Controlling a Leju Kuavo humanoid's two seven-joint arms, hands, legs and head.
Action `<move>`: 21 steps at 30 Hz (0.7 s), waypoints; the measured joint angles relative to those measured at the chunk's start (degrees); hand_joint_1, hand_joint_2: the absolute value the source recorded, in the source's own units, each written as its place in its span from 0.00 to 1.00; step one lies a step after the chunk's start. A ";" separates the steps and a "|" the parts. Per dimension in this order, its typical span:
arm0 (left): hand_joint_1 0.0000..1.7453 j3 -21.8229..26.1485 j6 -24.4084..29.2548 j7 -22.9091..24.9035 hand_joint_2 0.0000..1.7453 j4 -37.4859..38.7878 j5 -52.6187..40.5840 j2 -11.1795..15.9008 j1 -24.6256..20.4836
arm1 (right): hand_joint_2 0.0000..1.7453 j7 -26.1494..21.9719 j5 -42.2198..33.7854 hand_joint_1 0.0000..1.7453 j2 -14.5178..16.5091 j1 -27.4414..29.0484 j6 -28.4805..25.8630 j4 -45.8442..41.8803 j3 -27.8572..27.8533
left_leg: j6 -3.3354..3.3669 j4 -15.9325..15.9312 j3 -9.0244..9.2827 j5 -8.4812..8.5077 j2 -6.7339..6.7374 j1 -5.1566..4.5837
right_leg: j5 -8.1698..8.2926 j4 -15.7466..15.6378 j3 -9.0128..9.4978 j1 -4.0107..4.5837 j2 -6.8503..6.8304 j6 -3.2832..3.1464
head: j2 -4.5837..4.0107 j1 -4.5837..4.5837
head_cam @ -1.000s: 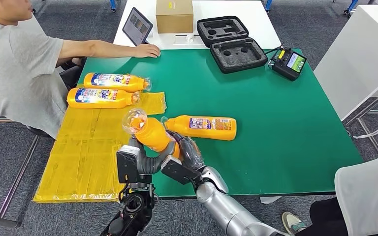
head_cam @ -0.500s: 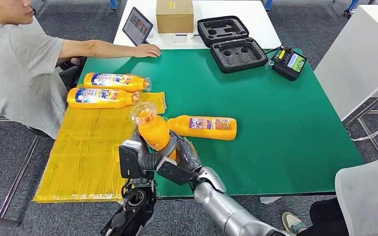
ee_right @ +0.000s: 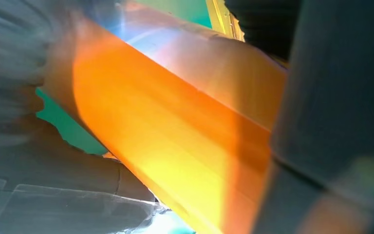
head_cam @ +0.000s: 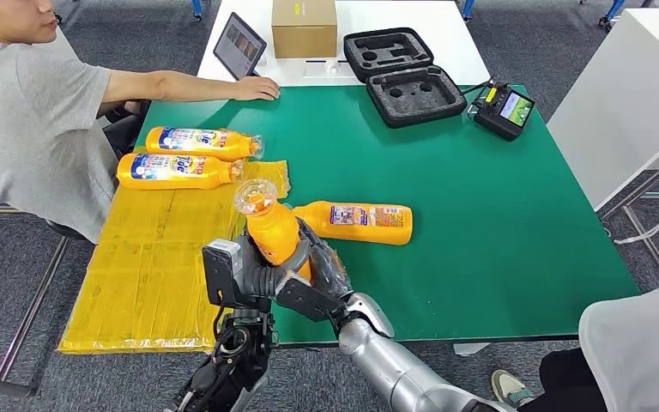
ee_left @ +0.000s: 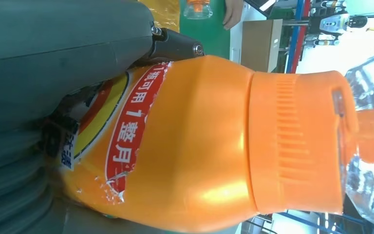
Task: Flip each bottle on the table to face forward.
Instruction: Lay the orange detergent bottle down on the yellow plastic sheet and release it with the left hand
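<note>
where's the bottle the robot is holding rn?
Head view: the held bottle is near the table's front edge, gripped between the left hand and right hand, cap pointing away, just left of the lying bottle.

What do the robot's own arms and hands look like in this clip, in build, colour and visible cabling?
The right arm is a smooth, rounded silver shell. The right hand has a dark grey boxy back and dark fingers. The left hand is grey, with a black rectangular block at the wrist; below it the left arm is dark, with black cables looping along it. In the left wrist view the hand's cover is matte grey and ribbed.
</note>
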 joint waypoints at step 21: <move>1.00 4.95 15.63 0.50 1.00 -12.16 -28.16 13.09 4.64 | 0.00 -2.90 -5.32 0.00 -2.84 4.54 -2.49 -3.50 -3.32 | -0.01 -0.02 -0.01 0.00 0.01 0.06 | -0.03 0.01 -0.04 0.07 0.01 -0.03 | 0.00 0.01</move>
